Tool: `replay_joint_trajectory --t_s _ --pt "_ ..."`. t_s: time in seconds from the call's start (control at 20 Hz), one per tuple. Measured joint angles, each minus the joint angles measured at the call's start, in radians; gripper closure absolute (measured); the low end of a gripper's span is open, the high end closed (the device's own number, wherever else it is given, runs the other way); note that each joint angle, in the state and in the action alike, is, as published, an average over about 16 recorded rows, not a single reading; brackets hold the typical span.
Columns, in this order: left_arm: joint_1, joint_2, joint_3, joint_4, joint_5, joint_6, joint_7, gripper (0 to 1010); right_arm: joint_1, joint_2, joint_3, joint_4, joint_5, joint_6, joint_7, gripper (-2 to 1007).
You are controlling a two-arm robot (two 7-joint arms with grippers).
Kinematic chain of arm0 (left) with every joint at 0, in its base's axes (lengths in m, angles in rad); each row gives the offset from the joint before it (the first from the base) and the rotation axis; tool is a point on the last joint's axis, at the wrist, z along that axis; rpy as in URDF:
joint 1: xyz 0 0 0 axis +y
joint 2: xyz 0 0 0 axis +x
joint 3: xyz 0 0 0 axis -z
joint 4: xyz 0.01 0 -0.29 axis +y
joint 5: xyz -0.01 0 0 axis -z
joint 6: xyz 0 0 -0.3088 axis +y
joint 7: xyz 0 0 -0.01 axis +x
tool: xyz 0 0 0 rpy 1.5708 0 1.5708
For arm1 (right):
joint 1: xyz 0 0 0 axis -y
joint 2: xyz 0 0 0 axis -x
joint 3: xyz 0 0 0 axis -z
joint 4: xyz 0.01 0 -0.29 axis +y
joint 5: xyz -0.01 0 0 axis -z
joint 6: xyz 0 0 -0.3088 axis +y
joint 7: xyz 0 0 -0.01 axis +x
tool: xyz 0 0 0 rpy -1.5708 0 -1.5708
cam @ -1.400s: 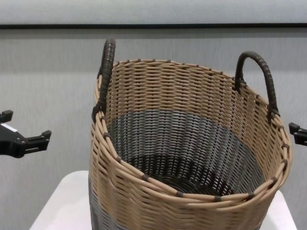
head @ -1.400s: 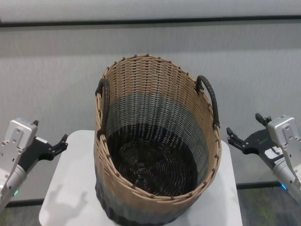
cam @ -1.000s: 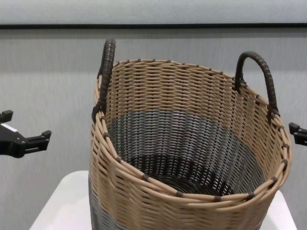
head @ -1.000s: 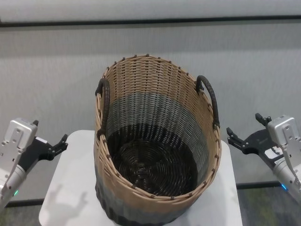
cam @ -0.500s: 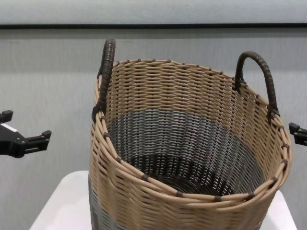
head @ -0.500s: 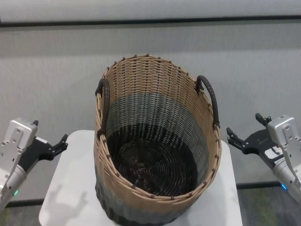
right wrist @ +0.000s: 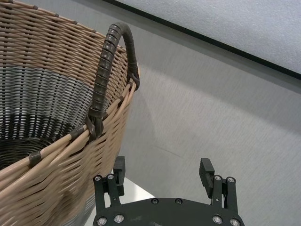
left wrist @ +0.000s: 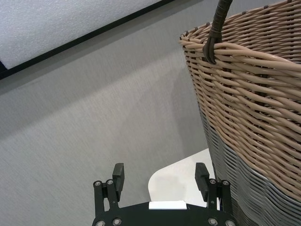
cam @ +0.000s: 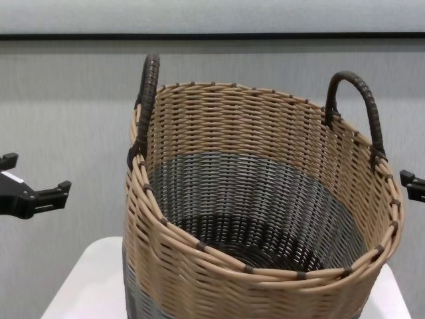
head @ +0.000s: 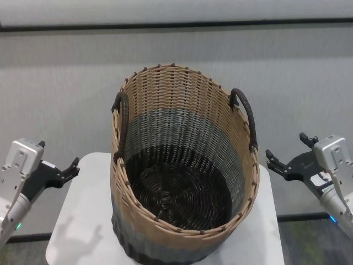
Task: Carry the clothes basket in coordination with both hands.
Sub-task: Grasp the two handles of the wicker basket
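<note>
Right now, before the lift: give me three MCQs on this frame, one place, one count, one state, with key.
1. Where does the clothes basket stand?
A. on the white table
B. on the floor
C. on a shelf

2. How many loop handles does it have?
A. one
B. two
C. four

3. What are the grippers doing?
A. both clamped on handles
B. one holds the rim
C. both open, off the basket

Key:
1 A, its base sits on the tabletop.
2 B, left handle and right handle.
3 C, left gripper and right gripper flank it with gaps.
</note>
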Motion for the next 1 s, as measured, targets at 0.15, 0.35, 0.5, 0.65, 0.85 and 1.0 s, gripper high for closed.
replay_joint_trajectory --t_s 0.15,0.35,0.5,0.65,0.85,1.0 --pt "0.000 0.000 0.000 0.000 0.000 0.000 0.000 10 0.000 0.000 0.000 0.000 0.000 0.000 0.000 4" --pt "0.000 0.000 0.000 0.000 0.000 0.000 0.000 10 0.000 0.000 0.000 0.000 0.000 0.000 0.000 4" --pt "0.000 0.000 0.000 0.000 0.000 0.000 0.000 10 0.000 0.000 0.000 0.000 0.000 0.000 0.000 4" --pt "0.000 0.000 0.000 0.000 0.000 0.000 0.000 10 0.000 0.000 0.000 0.000 0.000 0.000 0.000 4" --pt "0.002 -0.001 -0.004 -0.004 0.003 -0.002 0.002 10 0.002 -0.004 0.000 0.009 0.000 0.002 0.007 4" --pt "0.006 -0.002 -0.009 -0.013 0.011 -0.006 0.007 10 0.005 -0.010 0.000 0.024 -0.001 0.003 0.015 5"
